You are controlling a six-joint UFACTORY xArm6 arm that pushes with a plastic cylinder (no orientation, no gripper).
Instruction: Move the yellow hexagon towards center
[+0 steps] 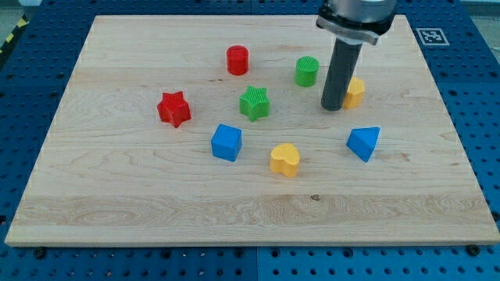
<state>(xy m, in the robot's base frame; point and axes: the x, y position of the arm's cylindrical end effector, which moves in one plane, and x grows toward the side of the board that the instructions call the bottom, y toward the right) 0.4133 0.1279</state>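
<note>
The yellow hexagon (355,92) sits at the view's right of the board's middle, partly hidden behind my rod. My tip (333,108) rests on the board, touching or almost touching the hexagon's left side. A yellow heart (285,159) lies below the middle. A green cylinder (307,71) stands just left of the rod and a green star (255,103) lies near the centre.
A red cylinder (237,60) stands at the upper middle, a red star (174,109) at the left, a blue cube (226,143) below centre-left and a blue triangle (363,143) at the lower right. The wooden board (101,195) lies on a blue perforated table.
</note>
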